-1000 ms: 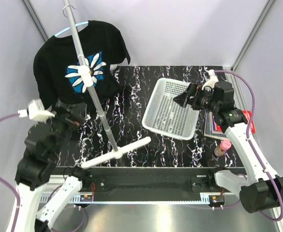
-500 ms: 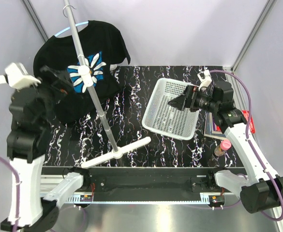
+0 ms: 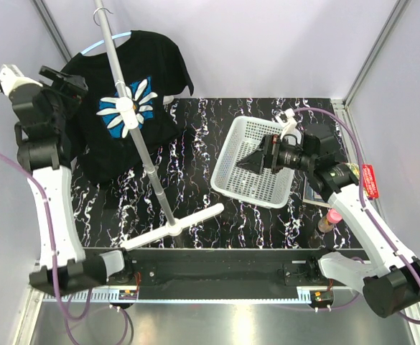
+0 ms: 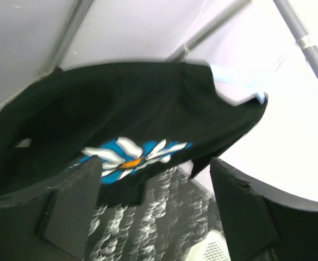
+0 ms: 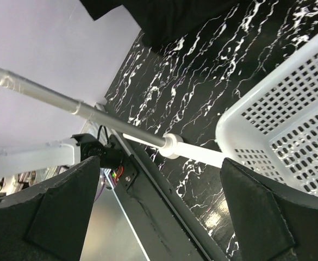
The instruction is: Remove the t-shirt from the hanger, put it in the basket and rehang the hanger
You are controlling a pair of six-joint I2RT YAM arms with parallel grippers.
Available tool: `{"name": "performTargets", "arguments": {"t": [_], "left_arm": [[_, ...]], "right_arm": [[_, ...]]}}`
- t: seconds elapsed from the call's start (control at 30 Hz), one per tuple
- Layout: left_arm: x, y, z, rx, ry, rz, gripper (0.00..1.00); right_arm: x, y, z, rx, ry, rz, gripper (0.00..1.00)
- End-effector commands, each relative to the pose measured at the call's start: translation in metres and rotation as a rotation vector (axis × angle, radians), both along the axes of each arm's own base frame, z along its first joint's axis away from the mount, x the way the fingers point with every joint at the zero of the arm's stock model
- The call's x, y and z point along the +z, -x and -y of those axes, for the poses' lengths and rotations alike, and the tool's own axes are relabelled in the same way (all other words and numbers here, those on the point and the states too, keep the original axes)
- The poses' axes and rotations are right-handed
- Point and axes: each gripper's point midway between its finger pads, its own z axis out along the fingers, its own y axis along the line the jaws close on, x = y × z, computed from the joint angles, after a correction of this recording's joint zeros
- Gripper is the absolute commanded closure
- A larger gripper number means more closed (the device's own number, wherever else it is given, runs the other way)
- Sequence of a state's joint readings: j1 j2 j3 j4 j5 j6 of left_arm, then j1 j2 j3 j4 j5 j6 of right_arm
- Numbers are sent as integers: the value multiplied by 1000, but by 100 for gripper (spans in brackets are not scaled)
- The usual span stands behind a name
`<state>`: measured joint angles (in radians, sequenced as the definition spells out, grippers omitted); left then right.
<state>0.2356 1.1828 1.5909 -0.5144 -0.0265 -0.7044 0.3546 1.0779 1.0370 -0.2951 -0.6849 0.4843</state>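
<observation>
Black, white-veined table [image 3: 195, 151], pale walls on three sides.

Overhead view, we list:
- a grey pole stand [image 3: 142, 144] slanting up from a white cross foot near the middle
- the t-shirt [image 3: 156, 68] at far left, draped on the hanger [image 3: 98, 47], whose blue arc shows bare above one shoulder
- a white basket [image 3: 249, 195] right of centre
- the left gripper [image 3: 62, 77], raised beside the shirt's left edge; we cannot tell whether it touches
- the right gripper [image 3: 256, 159], over the basket

Left wrist view, we note the fingers [image 4: 72, 212] spread and released, with nothing between them. The shirt hangs beyond, its daisy print [image 4: 129, 160] facing us and the hanger's tip showing at right.

Right wrist view, we note the fingers [image 5: 66, 201] wide apart and empty. The basket's corner is at right, and the pole crosses above the table.
</observation>
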Motion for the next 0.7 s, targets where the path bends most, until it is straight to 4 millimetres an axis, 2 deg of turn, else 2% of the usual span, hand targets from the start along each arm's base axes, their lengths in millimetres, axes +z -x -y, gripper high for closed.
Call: {"name": "performTargets", "arguments": {"t": [0.0, 0.03, 0.13, 0.33, 0.4, 0.43, 0.47, 0.53, 0.6, 0.63, 0.67], "left_arm": [[51, -27, 24, -213, 216, 241, 19], [56, -31, 32, -254, 330, 283, 19], [69, -39, 47, -367, 455, 400, 23], [87, -35, 42, -271, 531, 495, 21], [96, -39, 38, -237, 564, 532, 23], [99, -41, 45, -246, 594, 536, 24], [101, -43, 40, -203, 612, 556, 26], [98, -53, 50, -192, 670, 543, 32], [89, -61, 43, -109, 710, 538, 36], [84, -65, 49, -97, 747, 525, 38], [82, -66, 43, -43, 760, 546, 40]], "right_arm": [[11, 14, -10, 54, -22, 46, 0], [10, 14, -11, 54, -17, 43, 0], [11, 17, -13, 61, -11, 50, 1], [12, 21, -14, 61, 1, 60, 0], [11, 22, -14, 62, 1, 59, 0], [12, 22, -14, 59, 1, 63, 0], [11, 21, -14, 56, 3, 60, 0], [14, 23, -14, 54, -1, 64, 0], [17, 25, -12, 49, -5, 73, 0], [18, 24, -11, 43, -5, 76, 0], [17, 25, -11, 41, -4, 72, 0]]}}
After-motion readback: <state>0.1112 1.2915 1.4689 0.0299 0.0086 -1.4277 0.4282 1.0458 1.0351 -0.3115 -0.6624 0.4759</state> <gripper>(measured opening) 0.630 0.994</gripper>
